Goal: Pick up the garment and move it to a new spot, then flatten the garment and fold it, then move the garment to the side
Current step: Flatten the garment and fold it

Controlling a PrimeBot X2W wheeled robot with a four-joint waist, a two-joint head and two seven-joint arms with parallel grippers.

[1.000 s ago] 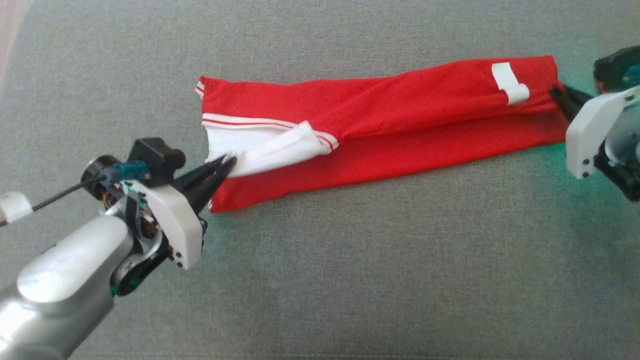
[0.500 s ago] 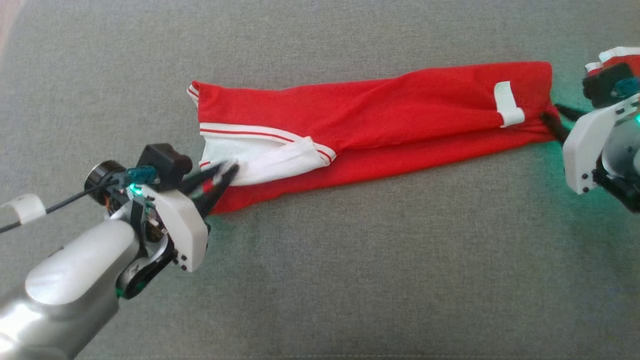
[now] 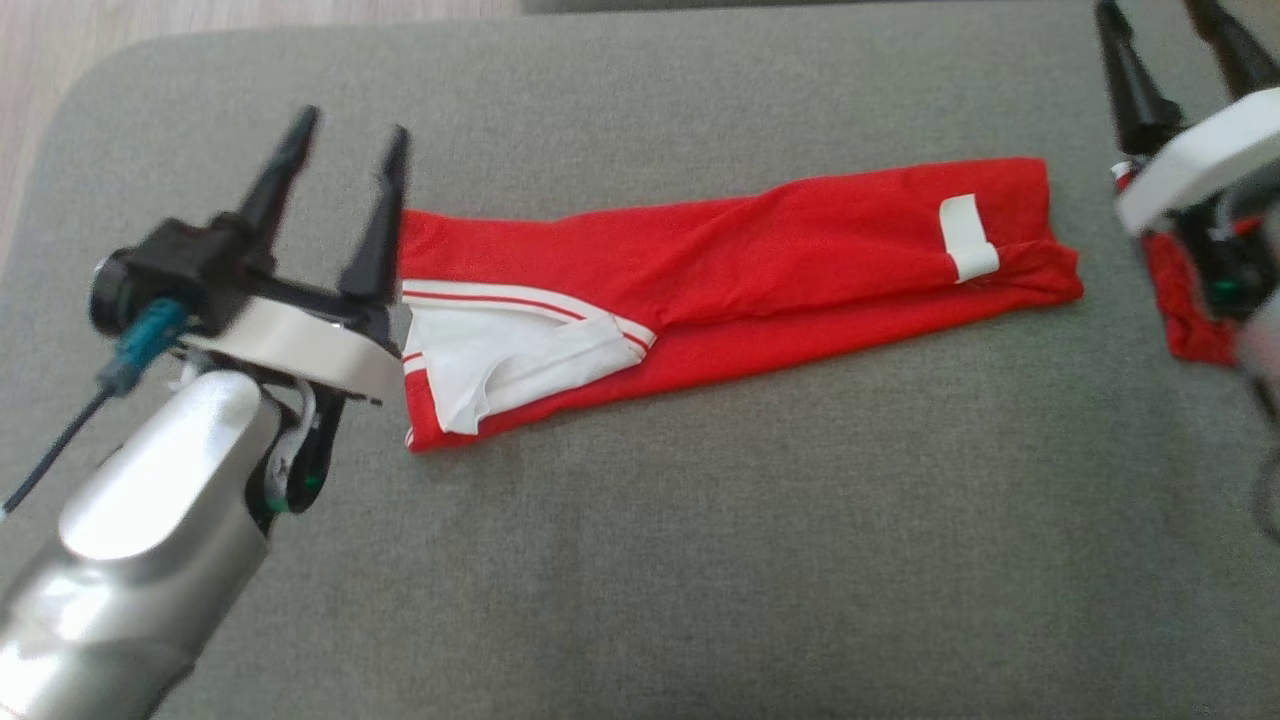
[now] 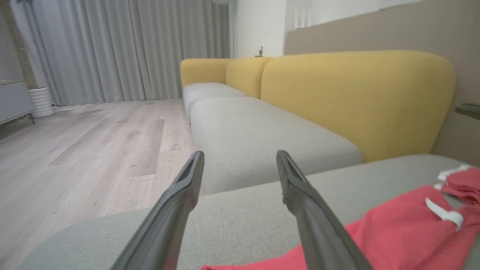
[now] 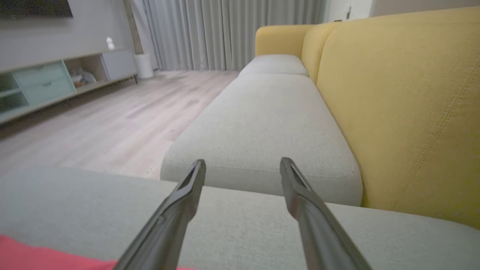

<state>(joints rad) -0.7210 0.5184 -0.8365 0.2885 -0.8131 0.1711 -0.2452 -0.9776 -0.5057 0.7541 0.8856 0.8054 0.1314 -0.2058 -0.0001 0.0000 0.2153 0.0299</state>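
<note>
On the grey cushion (image 3: 700,550) the red garment (image 3: 760,250) lies flat as a long folded strip, with white lining showing at its left end. My left gripper (image 3: 350,125) and right gripper (image 3: 1150,30) stand one at each end, fingers spread, holding nothing. I judge they sit clear so the fold lies undisturbed.

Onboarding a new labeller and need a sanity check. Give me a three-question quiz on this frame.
1. True or false: the left gripper is shut on the red garment.
2. The garment lies on: A) wooden floor, B) grey cushion, C) yellow backrest.
3. Fill in: the tab near the garment's right end is ___.
Key: 1 false, its jaws stand open; 2 B; 3 white.
</note>
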